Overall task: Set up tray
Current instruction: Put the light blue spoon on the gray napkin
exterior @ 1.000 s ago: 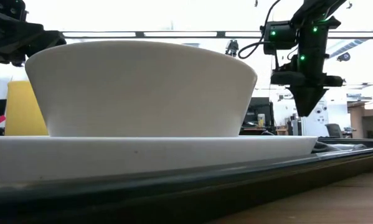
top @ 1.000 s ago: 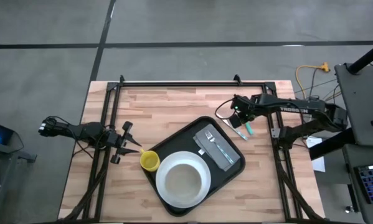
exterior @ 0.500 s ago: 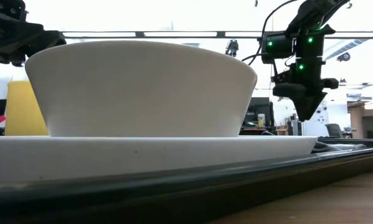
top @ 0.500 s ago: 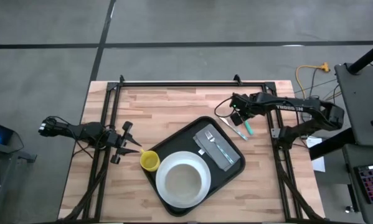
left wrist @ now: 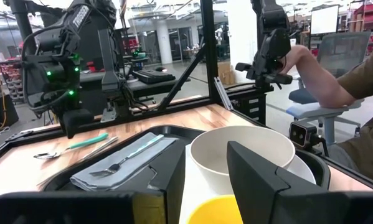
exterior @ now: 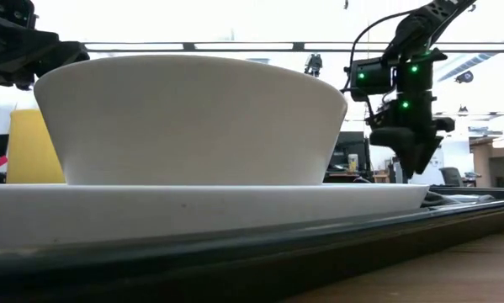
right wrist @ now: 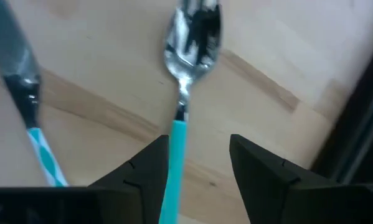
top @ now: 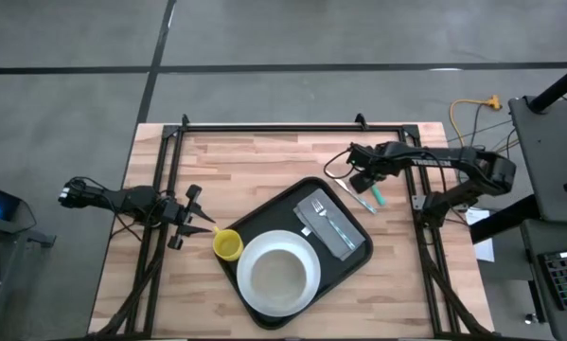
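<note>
Right gripper (right wrist: pixel 198 163) hangs with fingers spread and empty, straddling the teal-handled spoon (right wrist: pixel 187 74) on the table beside the tray (top: pixel 264 218). Cutlery step, it seems: next, descend and pinch that handle. Left gripper (top: pixel 200 220) waits parted by the yellow cup (top: pixel 228 245).

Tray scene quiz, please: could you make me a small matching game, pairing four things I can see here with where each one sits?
Things:
1. white bowl
2. yellow cup
3. fork
4. teal-handled spoon

Places:
A. on the grey napkin in the tray
B. on the bare wood, under the right tool
C. on the white plate
D. on the tray beside the plate, by the left tool

Pairs: 1-C, 2-D, 3-A, 4-B
</note>
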### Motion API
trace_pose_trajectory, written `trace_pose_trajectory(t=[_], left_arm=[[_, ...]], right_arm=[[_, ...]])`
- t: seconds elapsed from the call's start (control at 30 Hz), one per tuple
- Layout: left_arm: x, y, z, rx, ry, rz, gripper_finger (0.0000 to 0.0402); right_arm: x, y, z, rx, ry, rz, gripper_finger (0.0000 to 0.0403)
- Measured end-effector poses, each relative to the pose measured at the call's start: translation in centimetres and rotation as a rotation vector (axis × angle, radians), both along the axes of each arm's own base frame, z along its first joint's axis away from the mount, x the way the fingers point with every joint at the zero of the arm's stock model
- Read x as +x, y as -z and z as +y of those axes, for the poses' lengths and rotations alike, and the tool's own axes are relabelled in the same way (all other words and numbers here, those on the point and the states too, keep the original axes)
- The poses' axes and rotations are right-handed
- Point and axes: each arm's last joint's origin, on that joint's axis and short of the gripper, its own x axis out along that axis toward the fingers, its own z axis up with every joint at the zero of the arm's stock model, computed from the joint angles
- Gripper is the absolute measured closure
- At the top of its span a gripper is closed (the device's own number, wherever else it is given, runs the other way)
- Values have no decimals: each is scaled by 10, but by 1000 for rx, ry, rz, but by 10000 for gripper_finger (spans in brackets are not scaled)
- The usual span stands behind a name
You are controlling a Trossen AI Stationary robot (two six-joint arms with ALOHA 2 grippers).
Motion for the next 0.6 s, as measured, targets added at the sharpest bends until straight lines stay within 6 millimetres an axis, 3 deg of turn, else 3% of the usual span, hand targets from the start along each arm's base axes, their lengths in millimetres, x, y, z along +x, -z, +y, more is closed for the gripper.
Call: trace_pose_trajectory(t=[0.6], left_arm=[[0, 0, 0, 0, 0, 0, 297]], right_arm=[[9, 26, -2, 99, -3, 22, 238]])
